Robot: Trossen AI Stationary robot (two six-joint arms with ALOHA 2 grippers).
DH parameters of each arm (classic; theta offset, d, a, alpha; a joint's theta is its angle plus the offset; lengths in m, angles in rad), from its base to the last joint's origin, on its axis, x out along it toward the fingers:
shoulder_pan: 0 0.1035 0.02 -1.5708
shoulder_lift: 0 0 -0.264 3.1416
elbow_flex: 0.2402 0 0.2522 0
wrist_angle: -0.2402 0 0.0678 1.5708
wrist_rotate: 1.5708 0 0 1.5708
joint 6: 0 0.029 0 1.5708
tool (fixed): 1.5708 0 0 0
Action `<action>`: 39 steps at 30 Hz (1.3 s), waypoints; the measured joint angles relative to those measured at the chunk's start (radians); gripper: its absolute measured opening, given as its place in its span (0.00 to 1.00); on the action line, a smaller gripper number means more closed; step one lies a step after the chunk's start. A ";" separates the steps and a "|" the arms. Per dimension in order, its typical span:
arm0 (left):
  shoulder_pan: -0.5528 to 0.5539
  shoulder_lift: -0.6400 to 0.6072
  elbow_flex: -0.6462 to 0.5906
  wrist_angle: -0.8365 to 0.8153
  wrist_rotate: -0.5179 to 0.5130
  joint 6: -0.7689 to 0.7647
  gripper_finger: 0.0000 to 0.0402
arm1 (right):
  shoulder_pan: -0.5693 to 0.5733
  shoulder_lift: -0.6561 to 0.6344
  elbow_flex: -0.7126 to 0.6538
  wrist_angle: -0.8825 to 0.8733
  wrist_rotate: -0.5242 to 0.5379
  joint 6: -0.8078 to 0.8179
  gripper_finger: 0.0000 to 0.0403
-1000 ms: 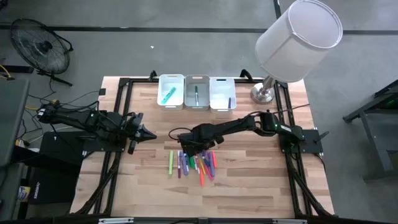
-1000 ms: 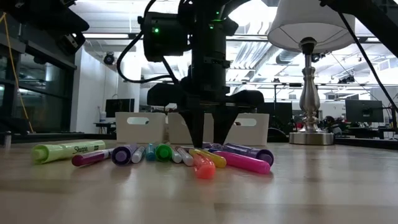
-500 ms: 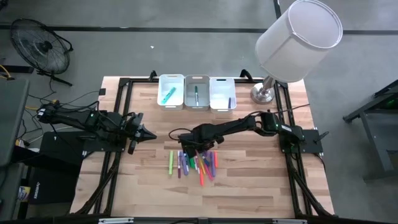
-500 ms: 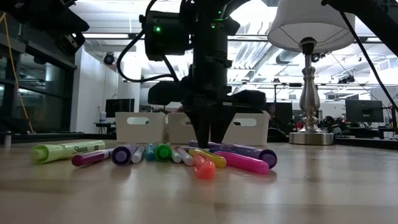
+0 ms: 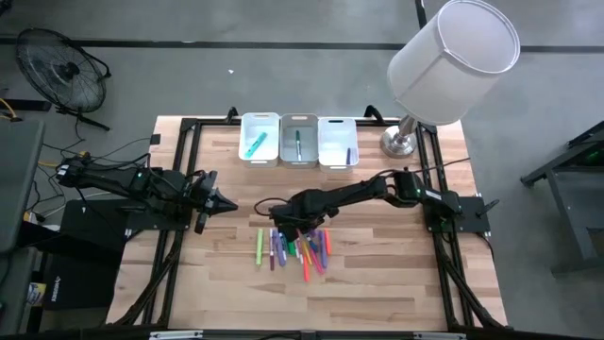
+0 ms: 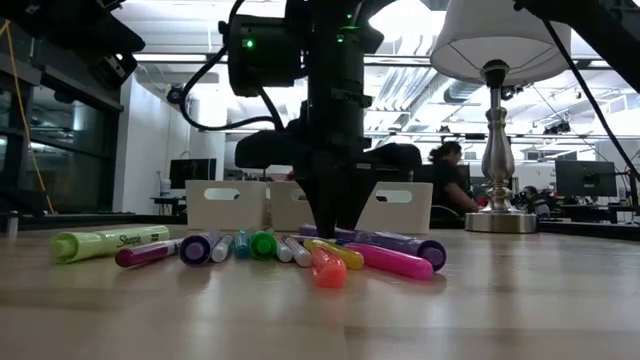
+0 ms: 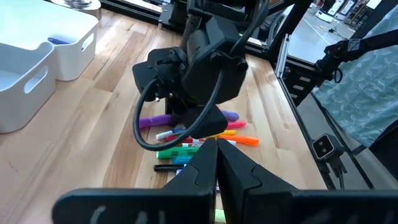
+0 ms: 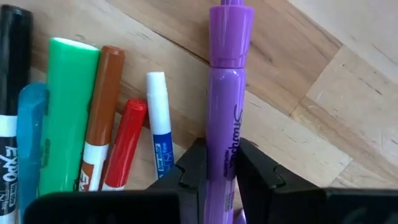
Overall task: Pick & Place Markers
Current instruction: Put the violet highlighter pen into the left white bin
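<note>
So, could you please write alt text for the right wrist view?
The right gripper is closed around a purple Sharpie highlighter lying on the wooden table. Beside it lie a white-capped blue marker, red, brown, green and teal ones.

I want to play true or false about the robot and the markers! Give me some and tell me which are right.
1. The right claw is pinched on a purple marker. True.
2. The left claw holds a green marker. False: it waits shut and holds nothing, off to the left of the pile.
3. Three white bins sit at the back of the table. True.
4. The lamp stands on the table's left side. False: it stands at the back right.
</note>
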 joint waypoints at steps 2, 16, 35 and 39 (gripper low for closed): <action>0.000 0.000 0.000 0.000 -0.002 0.000 0.00 | -0.004 -0.020 -0.001 -0.011 0.020 -0.003 0.13; 0.000 0.000 0.000 0.026 -0.015 0.000 0.00 | -0.036 -0.189 0.004 -0.010 0.207 -0.093 0.13; 0.000 0.068 0.000 0.310 -0.209 0.078 0.00 | -0.122 -0.433 0.005 0.154 0.319 -0.489 0.13; 0.000 0.125 0.000 0.431 -0.249 0.088 0.02 | -0.139 -0.459 0.006 0.249 0.276 -0.616 0.13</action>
